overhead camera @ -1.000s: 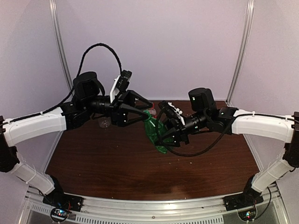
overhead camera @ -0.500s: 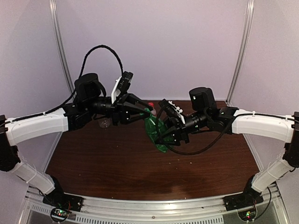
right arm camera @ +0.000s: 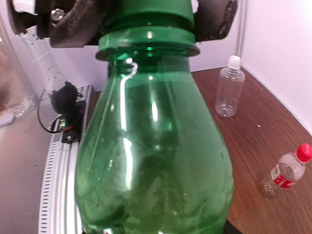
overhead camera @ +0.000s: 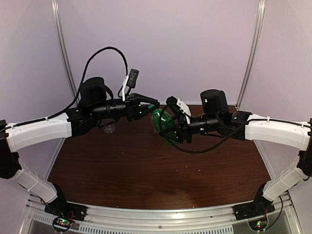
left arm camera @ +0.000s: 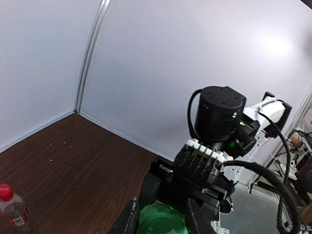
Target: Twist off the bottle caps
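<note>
My right gripper (overhead camera: 171,130) is shut on the green bottle (overhead camera: 163,124) and holds it tilted above the table; the bottle fills the right wrist view (right arm camera: 156,146). My left gripper (overhead camera: 151,105) is shut on the bottle's green cap (left arm camera: 161,222), with one finger (right arm camera: 73,24) on each side of it. The taller clear bottle (right arm camera: 228,87) with its white cap (right arm camera: 234,60) stands on the table. The short red-label bottle (right arm camera: 287,173) with its red cap (right arm camera: 304,152) also stands there and shows in the left wrist view (left arm camera: 10,207).
The brown table (overhead camera: 146,170) is enclosed by white walls with metal posts (overhead camera: 62,44). The clear bottle (overhead camera: 109,127) shows partly behind my left arm. A black cable (overhead camera: 105,51) loops above the left arm.
My left gripper went from wide open around the bottle's neck to shut on the green cap, and its wrist has turned. My right arm moved the green bottle slightly at the same height.
</note>
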### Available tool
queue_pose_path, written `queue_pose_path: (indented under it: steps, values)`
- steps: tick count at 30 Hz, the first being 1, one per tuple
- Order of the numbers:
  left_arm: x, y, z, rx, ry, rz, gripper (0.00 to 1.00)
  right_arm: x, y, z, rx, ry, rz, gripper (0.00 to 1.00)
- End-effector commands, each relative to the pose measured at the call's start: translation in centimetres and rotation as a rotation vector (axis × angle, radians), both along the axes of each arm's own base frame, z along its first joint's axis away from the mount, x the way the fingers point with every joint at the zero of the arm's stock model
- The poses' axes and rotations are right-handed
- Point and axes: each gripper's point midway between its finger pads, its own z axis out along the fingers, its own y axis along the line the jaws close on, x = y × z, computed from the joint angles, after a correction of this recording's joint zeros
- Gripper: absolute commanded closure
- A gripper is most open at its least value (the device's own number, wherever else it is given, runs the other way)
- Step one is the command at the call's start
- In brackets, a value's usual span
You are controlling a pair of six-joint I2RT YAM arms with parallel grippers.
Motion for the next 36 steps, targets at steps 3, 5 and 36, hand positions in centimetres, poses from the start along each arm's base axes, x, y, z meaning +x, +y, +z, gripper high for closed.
queue_pose_path:
  steps: [3, 5, 36]
  values:
    - [4.9, 0.5, -0.4, 0.024, 0.146, 0.385, 0.75, 6.5, -3.8, 0.1, -0.037, -0.075, -0.436, 0.60]
    - [5.8, 0.7, -1.0, 0.031, 0.181, 0.436, 0.72, 7.1, -4.2, 0.4, -0.026, -0.097, -0.480, 0.60]
    - [-2.9, 3.3, 3.3, -0.067, -0.220, -0.122, 0.11, -3.0, -0.4, 0.8, 0.033, 0.042, 0.165, 0.52]
